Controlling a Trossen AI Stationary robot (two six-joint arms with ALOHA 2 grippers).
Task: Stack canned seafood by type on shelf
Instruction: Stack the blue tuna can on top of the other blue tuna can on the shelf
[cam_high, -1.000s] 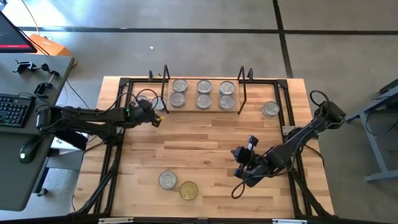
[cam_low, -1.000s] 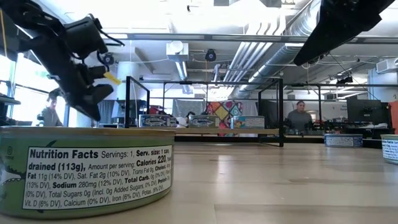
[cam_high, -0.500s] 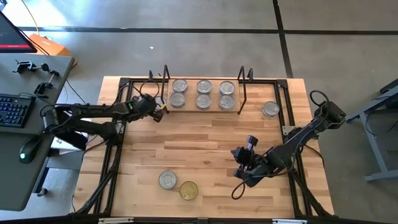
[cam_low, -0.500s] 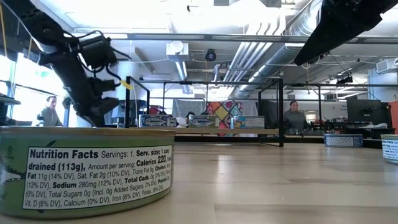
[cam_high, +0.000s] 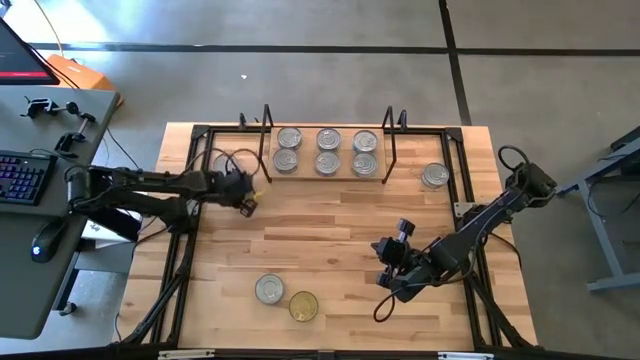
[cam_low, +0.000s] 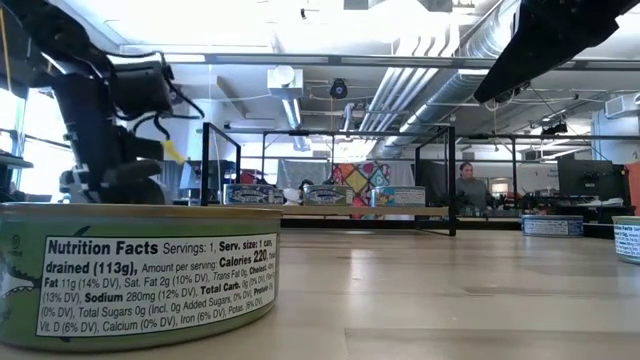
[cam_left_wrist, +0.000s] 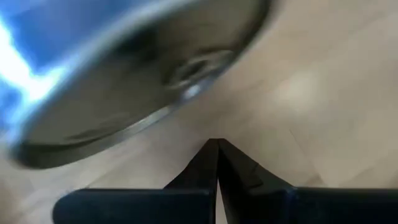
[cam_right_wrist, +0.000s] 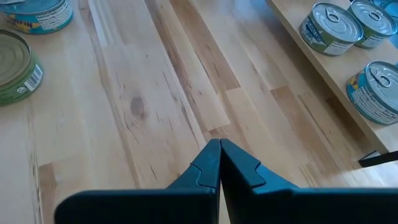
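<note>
Wooden table (cam_high: 330, 250) carries the shelf (cam_high: 325, 176); six tins sit there. Left gripper (cam_high: 246, 203), fingers pressed together and empty, hovers just beside a silver-lidded tin (cam_left_wrist: 124, 81); next it must open to grasp. Right gripper (cam_high: 385, 278), also closed, waits.

the shelf (cam_high: 330, 178) stands at the far side of the table (cam_high: 330, 250), in the middle. on it lie six tins (cam_high: 327, 151) in two rows of three, side by side. right of the shelf, one tin (cam_high: 435, 176) lies alone on the table. left of the shelf, the left gripper (cam_high: 247, 203) is near the shelf's end frame, with a tin (cam_left_wrist: 124, 68) just before it. at the near side lie two tins (cam_high: 285, 297) close to each other, left of the middle. the right gripper (cam_high: 383, 262) is right of them, well apart, over bare table.
</note>
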